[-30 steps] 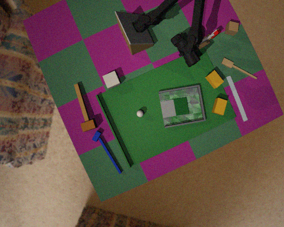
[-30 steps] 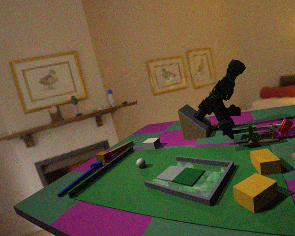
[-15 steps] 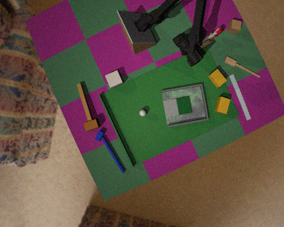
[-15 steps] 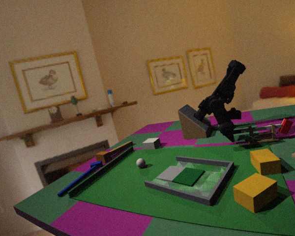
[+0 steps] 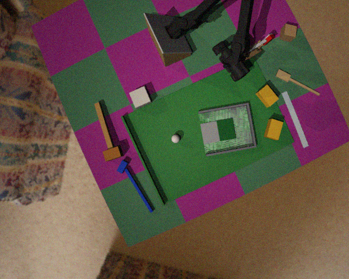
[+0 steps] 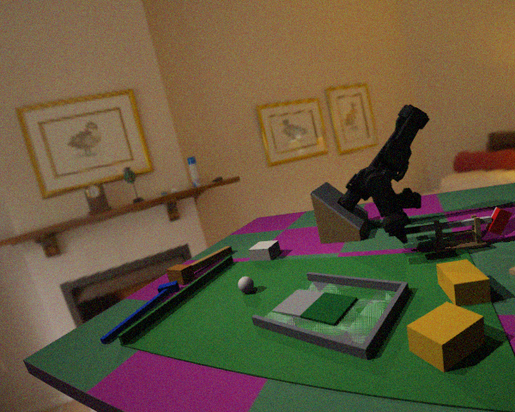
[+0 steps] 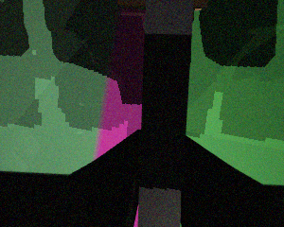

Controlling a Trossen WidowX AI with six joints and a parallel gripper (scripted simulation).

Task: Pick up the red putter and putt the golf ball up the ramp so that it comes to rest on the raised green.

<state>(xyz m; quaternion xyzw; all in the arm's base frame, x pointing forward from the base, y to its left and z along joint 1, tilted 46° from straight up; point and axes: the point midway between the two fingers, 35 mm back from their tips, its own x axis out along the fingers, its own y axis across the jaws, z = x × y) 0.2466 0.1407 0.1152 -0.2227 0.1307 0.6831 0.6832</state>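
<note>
There is one white golf ball (image 5: pixel 175 138). There are two yellow blocks (image 5: pixel 267 95) (image 5: pixel 273 129), one white block (image 5: pixel 139 96) and one tan block (image 5: pixel 288 32). There is one blue putter (image 5: pixel 135 185) and one red putter (image 5: pixel 266 39).

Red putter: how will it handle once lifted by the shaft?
Likely stiff: the red putter has a straight, thin shaft. Probably end-heavy: the claw is shut on the shaft far from its head end, so it may droop or twist. The smooth-looking shaft could slip.
</note>
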